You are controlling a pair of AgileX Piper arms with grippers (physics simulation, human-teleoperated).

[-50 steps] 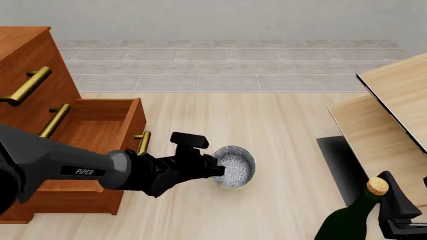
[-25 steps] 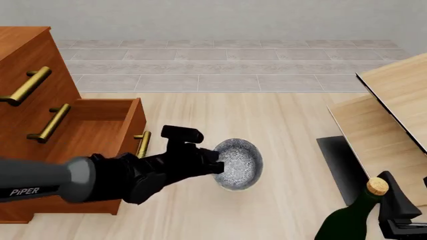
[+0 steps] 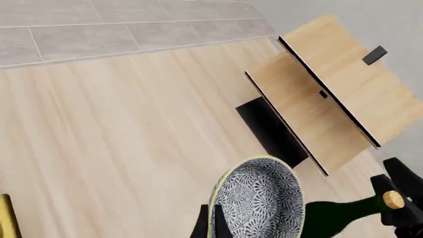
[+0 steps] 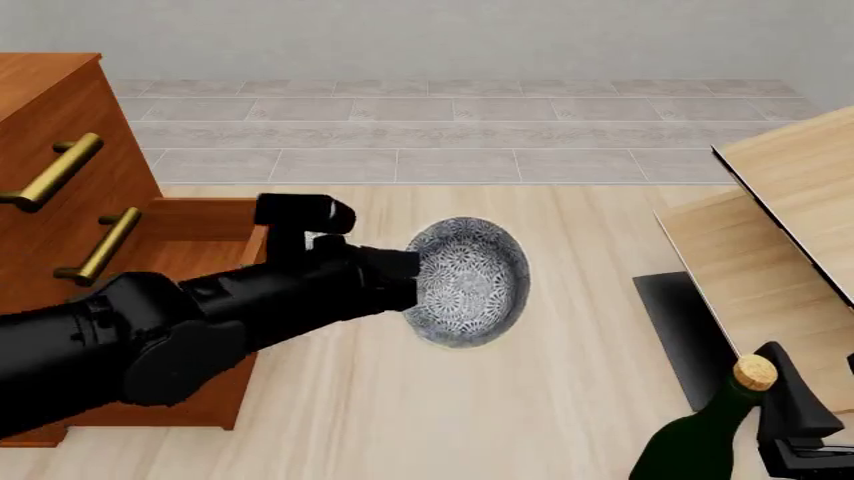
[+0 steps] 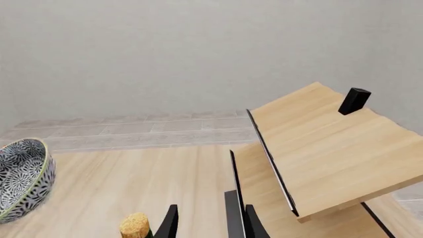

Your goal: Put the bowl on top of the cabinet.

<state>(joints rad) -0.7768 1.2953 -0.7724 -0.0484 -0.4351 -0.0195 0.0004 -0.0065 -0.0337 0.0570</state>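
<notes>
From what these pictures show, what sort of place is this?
Probably a simulated room of a home: a wooden cabinet with brass handles, a patterned bowl, a corked bottle, and tiled flooring beyond the wood surface.

Your left gripper (image 4: 407, 278) is black, and the bowl (image 4: 467, 283) at its fingertips is grey-white with a fine dark floral speckle inside and a pale yellowish rim. Behind that arm, the cabinet (image 4: 60, 170) is reddish-brown wood with brass-gold bar handles (image 4: 51, 172). By your black right gripper (image 4: 801, 420), the bottle (image 4: 694, 440) is dark green with a tan cork (image 4: 757, 372).
</notes>
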